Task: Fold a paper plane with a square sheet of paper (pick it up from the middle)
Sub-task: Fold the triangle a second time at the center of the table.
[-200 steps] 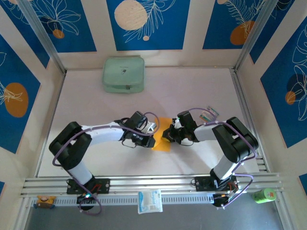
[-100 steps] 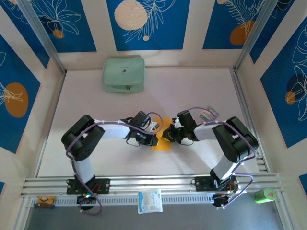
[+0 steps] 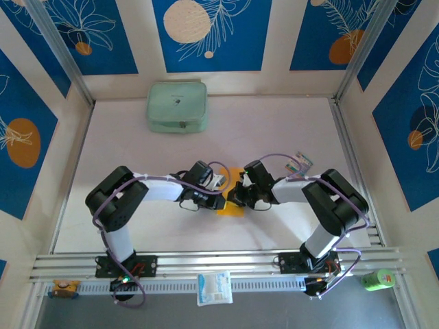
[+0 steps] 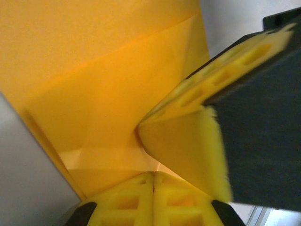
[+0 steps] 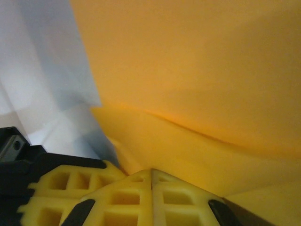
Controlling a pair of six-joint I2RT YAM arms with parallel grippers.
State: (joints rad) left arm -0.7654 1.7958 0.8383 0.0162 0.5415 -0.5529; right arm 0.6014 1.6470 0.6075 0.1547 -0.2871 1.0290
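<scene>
The orange-yellow square sheet of paper (image 3: 229, 208) lies partly folded at the table's middle, with creases and a raised flap showing in the left wrist view (image 4: 94, 70). My left gripper (image 3: 222, 198) is shut, its tips (image 4: 154, 175) pressed down onto the paper. My right gripper (image 3: 237, 195) is also shut, tips (image 5: 151, 173) against the sheet (image 5: 197, 70), and its finger (image 4: 188, 141) nearly touches the left one. The left gripper's fingers (image 5: 61, 188) appear at the lower left of the right wrist view. Most of the sheet is hidden under both grippers from above.
A pale green zipped pouch (image 3: 177, 107) sits at the back left of the table. A small striped card (image 3: 300, 163) lies behind the right arm. A white-and-blue packet (image 3: 215, 287) rests on the front rail, and a green object (image 3: 378, 279) at the front right.
The left arm's elbow has drawn in toward the middle. The right gripper has slid a little left, closer to the left gripper, covering more of the paper. Both stay shut.
</scene>
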